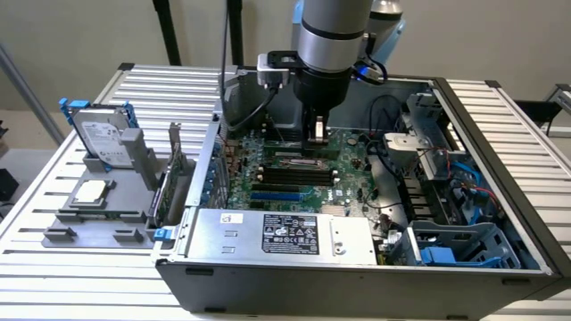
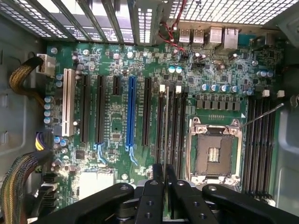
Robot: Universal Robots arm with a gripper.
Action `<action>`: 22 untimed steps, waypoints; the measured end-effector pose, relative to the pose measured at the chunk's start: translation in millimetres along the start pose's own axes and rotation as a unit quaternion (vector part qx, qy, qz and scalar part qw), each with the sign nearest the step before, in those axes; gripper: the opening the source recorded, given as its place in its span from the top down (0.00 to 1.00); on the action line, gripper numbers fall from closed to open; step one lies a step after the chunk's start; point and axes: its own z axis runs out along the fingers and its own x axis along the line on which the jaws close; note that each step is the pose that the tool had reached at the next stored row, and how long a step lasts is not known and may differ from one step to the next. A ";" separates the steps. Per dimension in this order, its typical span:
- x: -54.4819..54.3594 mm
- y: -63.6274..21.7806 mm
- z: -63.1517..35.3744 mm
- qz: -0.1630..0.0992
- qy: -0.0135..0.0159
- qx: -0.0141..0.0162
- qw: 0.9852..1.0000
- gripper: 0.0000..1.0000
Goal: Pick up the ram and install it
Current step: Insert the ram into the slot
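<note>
Now gripper (image 2: 164,179) pinches ram (image 2: 165,140) edge-on above memory slots (image 2: 169,121)

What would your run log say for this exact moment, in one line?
hand: shut on ram | place: inside computer case | position: over memory slots | ram: not yet seated

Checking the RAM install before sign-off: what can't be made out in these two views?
- Memory slots: the ends nearest the hand are hidden under it, wrist view.
- Power supply label: text too small, exterior view.
</note>
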 end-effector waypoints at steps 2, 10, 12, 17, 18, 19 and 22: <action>-0.2 -0.3 3.7 0.000 0.002 0.000 1.000 0.86; -0.8 -0.6 14.5 0.000 0.015 0.000 1.000 0.86; -1.1 -0.7 18.0 0.001 0.016 0.000 1.000 0.86; -1.8 -1.1 26.5 0.002 0.017 0.000 1.000 0.86; -2.2 -1.1 27.9 0.003 0.018 0.000 1.000 0.86; -2.5 -1.1 29.1 0.003 0.018 0.000 1.000 0.86; -4.0 -1.3 32.3 0.006 0.022 0.000 1.000 0.86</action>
